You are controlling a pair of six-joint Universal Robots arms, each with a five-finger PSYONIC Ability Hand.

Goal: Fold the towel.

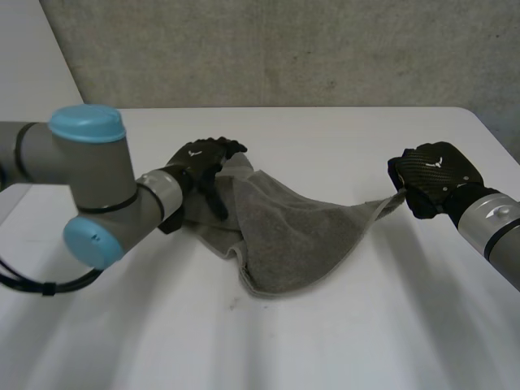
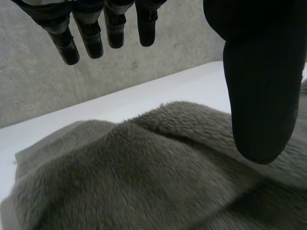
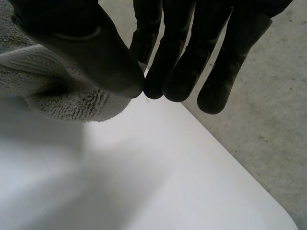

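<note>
Across the lower frame, desk: a white desk (image 1: 325,341) with a smooth, plain top fills the head view from side to side. One rounded corner shows at the upper right.
Room: a rough grey wall (image 1: 284,49) stands behind the desk along the top of the frame, with a paler panel at the upper left.
Towel: a grey terry towel (image 1: 301,236) lies at the centre of the frame. It is bunched and creased on its left side, and its lower edge rests on the desk. Its right corner is raised off the surface, tapering to a point at centre right.
Left arm: the left arm (image 1: 89,187), with grey joints and light-blue caps, reaches in from the left edge of the frame towards the towel's bunched side.
Left hand: the left hand (image 1: 203,158) sits over the towel's left edge, just left of the frame's centre. In the left wrist view its fingers (image 2: 91,43) hang straight and spread, well apart from the thumb (image 2: 261,96), and the towel's pile lies under the palm. Nothing is gripped. Whether the thumb tip touches the pile cannot be told.
Right arm: the right arm (image 1: 491,223) comes in from the lower right edge of the frame.
Right hand: the right hand (image 1: 431,175) is at centre right, at the towel's raised corner. In the right wrist view its thumb is pressed to the fingertips, with the corner's hem pinched between them and held clear of the desk.
Between the hands: the towel spans the gap, sloping down from the pinched corner to the heap beside the left hand.
</note>
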